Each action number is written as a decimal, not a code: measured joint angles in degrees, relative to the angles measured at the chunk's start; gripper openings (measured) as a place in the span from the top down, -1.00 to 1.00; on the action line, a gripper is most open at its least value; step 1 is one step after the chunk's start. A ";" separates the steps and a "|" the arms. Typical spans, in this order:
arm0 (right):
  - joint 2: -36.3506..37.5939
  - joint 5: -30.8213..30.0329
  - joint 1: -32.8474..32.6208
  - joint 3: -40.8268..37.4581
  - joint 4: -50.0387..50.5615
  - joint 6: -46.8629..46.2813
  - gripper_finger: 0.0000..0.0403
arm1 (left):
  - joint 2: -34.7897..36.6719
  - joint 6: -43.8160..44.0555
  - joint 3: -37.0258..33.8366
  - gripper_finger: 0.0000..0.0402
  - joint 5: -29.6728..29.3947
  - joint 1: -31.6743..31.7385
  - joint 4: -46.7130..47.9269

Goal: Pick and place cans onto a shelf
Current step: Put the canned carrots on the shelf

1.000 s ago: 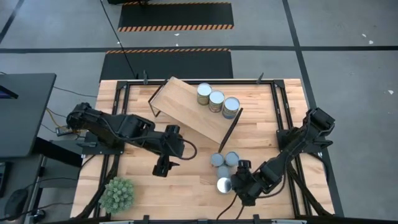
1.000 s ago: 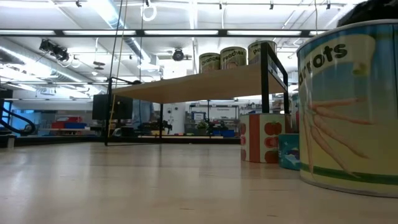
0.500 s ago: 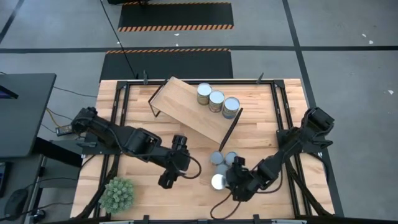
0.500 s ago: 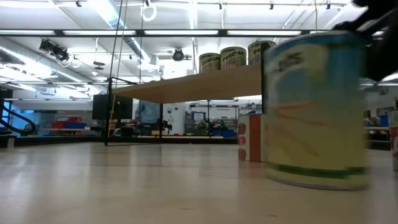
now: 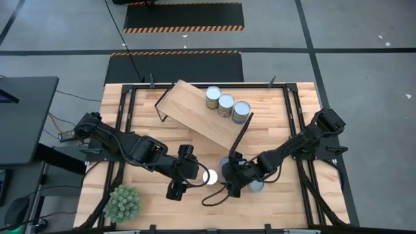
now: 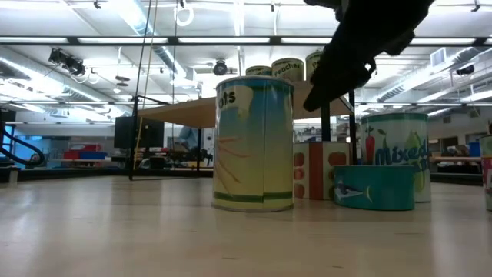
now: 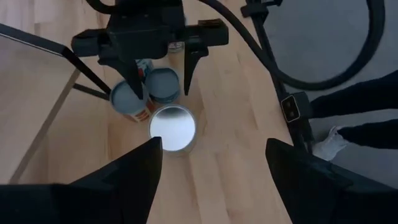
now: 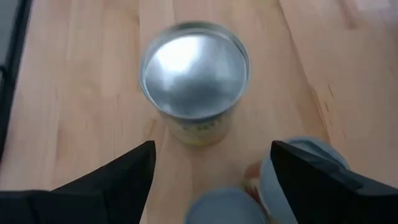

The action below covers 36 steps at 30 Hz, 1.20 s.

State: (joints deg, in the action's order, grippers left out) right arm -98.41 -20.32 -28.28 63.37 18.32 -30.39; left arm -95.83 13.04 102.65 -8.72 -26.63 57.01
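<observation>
Cans first: one carrot-labelled can (image 6: 254,142) stands upright alone on the tabletop (image 5: 279,198), centre of the low view and lower centre of the high view, silver lid up (image 5: 210,176). It sits between the two grippers — left gripper (image 5: 184,170) on its left in the high view, right gripper (image 5: 231,177) on its right. It looks set out in the open so that the left arm can reach it, which I judge a hand-over spot rather than a resting place.

Left gripper: fingers spread wide in its wrist view, nothing between them, the can (image 7: 172,128) ahead and not yet enclosed. Lined up for a grasp, by the look of it.

Right gripper: fingers apart in its own wrist view, the can (image 8: 194,79) clear of them and untouched — released, standing free.

Just behind, right of centre in the low view: a short teal tin (image 6: 374,187), a tomato-labelled can (image 6: 319,170) and a mixed-vegetable can (image 6: 397,154), clustered near the shelf leg.

Farthest: shelf (image 5: 194,112), skewed diagonally in the upper middle of the high view, with three cans (image 5: 227,104) in a row along its right end, packed close to leave board free for more.
</observation>
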 joint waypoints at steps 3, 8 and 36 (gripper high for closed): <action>0.03 0.69 -0.73 3.33 6.74 0.02 -0.61 | -0.37 2.06 0.03 -0.45 0.02 0.02 -0.04; 1.38 2.27 -3.40 7.24 13.68 -0.01 -0.60 | -1.93 -0.04 0.01 -0.45 1.45 -0.41 2.60; 6.69 4.03 -20.47 8.02 26.98 -32.06 -0.53 | -18.31 -28.93 0.00 -0.93 9.41 6.51 -6.05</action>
State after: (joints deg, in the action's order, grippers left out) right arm -91.72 -16.29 -48.75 71.40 45.30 -62.46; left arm -114.14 -15.89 102.65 0.69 -20.12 50.96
